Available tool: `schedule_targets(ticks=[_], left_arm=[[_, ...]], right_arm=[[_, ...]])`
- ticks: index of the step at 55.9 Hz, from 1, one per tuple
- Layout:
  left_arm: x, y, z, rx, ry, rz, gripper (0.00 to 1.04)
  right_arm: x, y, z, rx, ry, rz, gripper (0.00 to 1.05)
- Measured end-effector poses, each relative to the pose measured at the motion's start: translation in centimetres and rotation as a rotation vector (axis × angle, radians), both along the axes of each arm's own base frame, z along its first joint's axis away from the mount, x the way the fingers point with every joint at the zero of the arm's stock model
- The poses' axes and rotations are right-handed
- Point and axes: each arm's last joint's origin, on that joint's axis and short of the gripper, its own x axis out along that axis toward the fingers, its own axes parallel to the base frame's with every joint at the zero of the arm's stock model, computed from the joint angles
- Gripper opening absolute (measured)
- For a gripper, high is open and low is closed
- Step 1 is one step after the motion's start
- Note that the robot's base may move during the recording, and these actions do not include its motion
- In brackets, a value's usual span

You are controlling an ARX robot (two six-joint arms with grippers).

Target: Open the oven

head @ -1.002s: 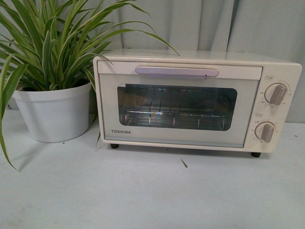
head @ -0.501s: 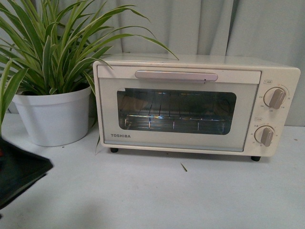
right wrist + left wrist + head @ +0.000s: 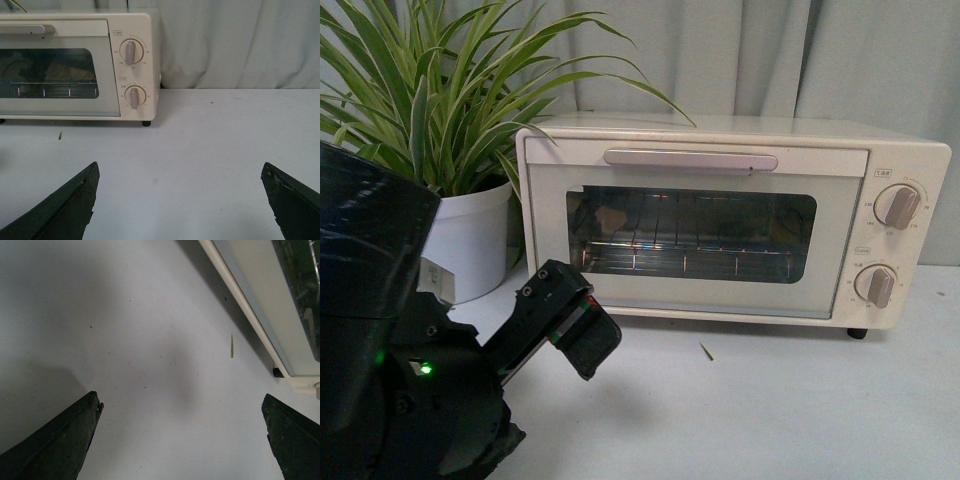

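The cream-white TOSHIBA oven (image 3: 730,235) stands at the back of the table with its glass door closed and its bar handle (image 3: 690,159) across the top. Two round knobs (image 3: 898,205) sit on its right side. My left gripper (image 3: 582,335) is open, low in front of the oven's lower left corner and apart from it. In the left wrist view my left gripper (image 3: 180,401) holds nothing over bare table, with the oven's bottom edge (image 3: 250,305) nearby. My right gripper (image 3: 180,170) is open and empty, set back from the oven (image 3: 75,65) on its knob side.
A potted plant in a white pot (image 3: 470,245) stands left of the oven, its long leaves reaching over the oven's top corner. A small leaf scrap (image 3: 706,348) lies on the table in front of the oven. A pale curtain (image 3: 240,40) hangs behind.
My left arm has come up into the front view from the lower left and moved right toward the oven's front. The oven door has stayed closed.
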Motion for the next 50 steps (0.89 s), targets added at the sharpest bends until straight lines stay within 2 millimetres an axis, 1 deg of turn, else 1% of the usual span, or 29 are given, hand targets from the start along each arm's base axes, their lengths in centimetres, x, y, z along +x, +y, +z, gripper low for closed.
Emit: schedule_targets(ticks=[5,24,36,43,47,50], left_arm=[[0.3,-0.2,-0.6,-0.004,0.019,0.005,0.98],[1.9,-0.3,-0.8,-0.066,0.004,0.046,0.98],[2.2,-0.4,-0.9,-0.077,0.003,0.064,0.98],[2.2,-0.4,-0.9,-0.080,0.003,0.067,0.98],[2.2,-0.4,-0.9,-0.081,0.000,0.068,0.98],[2.2,-0.4,-0.9,-0.083,0.001,0.065,0.98]], right_arm=[[0.0,0.0,0.0,0.000,0.000,0.000,0.95],[0.0,0.0,0.0,0.000,0.000,0.000,0.95],[0.0,0.0,0.0,0.000,0.002,0.004,0.95],[0.3,0.2,0.2,0.179,0.200,0.194,0.95],[0.8,0.3,0.9,0.217,0.219,0.197,0.95],[1.3,0.5,2.1,0.228,0.202,0.185,0.95]])
